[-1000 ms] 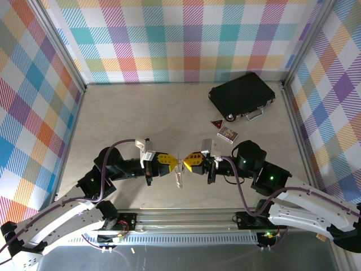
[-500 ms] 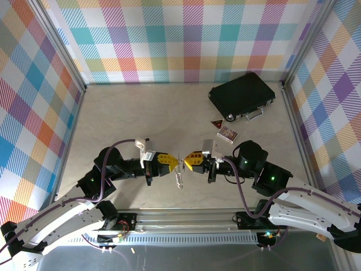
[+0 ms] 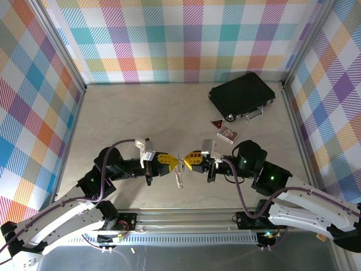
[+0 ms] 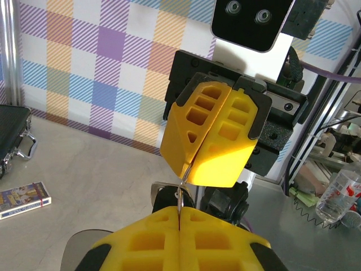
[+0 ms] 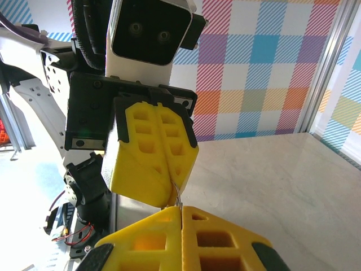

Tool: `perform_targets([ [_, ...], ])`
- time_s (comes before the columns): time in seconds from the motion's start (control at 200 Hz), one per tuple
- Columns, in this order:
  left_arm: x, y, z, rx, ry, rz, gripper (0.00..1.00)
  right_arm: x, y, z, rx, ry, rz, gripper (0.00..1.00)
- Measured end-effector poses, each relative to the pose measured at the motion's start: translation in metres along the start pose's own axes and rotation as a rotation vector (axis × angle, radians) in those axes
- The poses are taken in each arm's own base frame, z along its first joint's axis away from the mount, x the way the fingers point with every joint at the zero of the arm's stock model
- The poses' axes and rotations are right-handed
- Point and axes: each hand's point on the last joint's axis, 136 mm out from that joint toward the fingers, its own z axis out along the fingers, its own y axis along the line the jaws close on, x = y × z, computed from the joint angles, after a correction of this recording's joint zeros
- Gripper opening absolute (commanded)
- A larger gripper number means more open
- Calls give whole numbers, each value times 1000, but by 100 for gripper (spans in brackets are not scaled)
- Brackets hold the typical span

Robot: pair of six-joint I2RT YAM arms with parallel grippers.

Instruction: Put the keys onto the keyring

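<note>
My left gripper (image 3: 172, 162) and right gripper (image 3: 186, 160) meet tip to tip above the table's front middle, both shut. A thin wire keyring (image 5: 178, 195) bridges the small gap between them, pinched in both sets of yellow fingers. In the left wrist view the keyring (image 4: 180, 195) runs as a thin edge from my left gripper (image 4: 179, 212) up into the right one's closed fingers (image 4: 225, 141). A small silver key (image 3: 179, 177) dangles below the two tips. Whether it is threaded on the ring is too small to tell.
A black case (image 3: 241, 95) lies at the back right, with a small patterned card (image 3: 227, 134) and a red triangular piece (image 3: 216, 123) in front of it. Checked walls close the table's left, back and right sides. Metal rail (image 3: 186, 217) runs along the front.
The dangling key has swung slightly and sits a little higher and more tilted. Both grippers stay shut, tip to tip, almost in place.
</note>
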Motion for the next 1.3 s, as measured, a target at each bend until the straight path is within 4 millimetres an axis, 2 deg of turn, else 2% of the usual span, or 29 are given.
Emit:
perform_targets([
  [0.745,-1,4,-3,-33,-7,10,0,-8,-1,1,0,-9,-3,0],
  [1.3,0,4,-3,-35,0,6,0,-6,-3,7,-1,8,3,0],
])
